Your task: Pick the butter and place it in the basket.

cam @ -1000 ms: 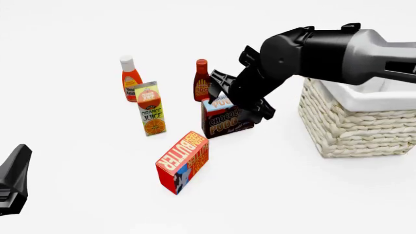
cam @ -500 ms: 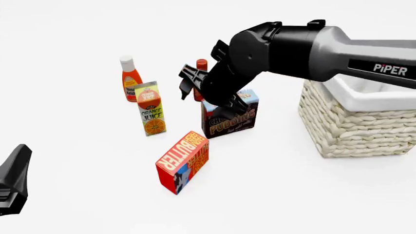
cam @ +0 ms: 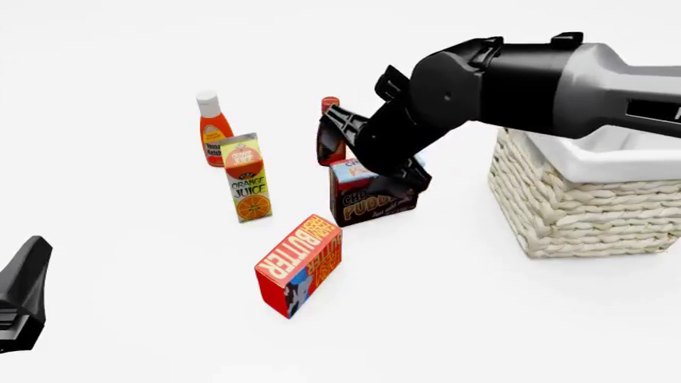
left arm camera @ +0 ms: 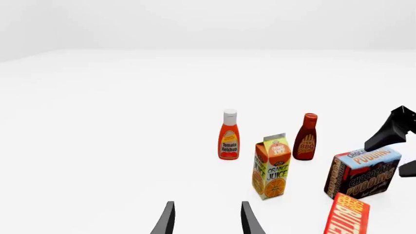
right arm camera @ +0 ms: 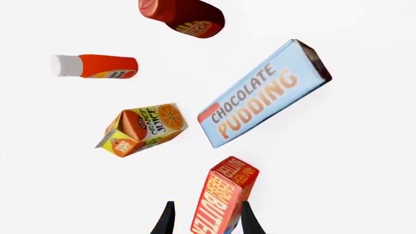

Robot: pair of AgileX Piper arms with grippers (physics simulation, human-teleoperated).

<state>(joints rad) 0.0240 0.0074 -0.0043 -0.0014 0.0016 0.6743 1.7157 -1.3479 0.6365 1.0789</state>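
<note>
The butter (cam: 299, 263), a red carton with yellow-orange lettering, stands on the table in front of the other groceries. It also shows in the right wrist view (right arm camera: 224, 195) and at the edge of the left wrist view (left arm camera: 348, 217). The basket (cam: 575, 207), cream wicker with white lining, stands at the right, partly under the right arm. My right gripper (cam: 335, 140) is open and empty. It hovers above the pudding box, behind and above the butter, and its fingers (right arm camera: 166, 219) point toward the butter. My left gripper (cam: 24, 295) is open and empty at the near left.
A ketchup bottle (cam: 214, 128), an orange juice carton (cam: 247, 179), a BBQ sauce bottle (cam: 328, 106) partly hidden by the right gripper, and a chocolate pudding box (cam: 368, 199) stand behind the butter.
My right gripper swung left over the pudding box, then came back a little to the right. The butter, the other groceries and the left arm have not moved.
</note>
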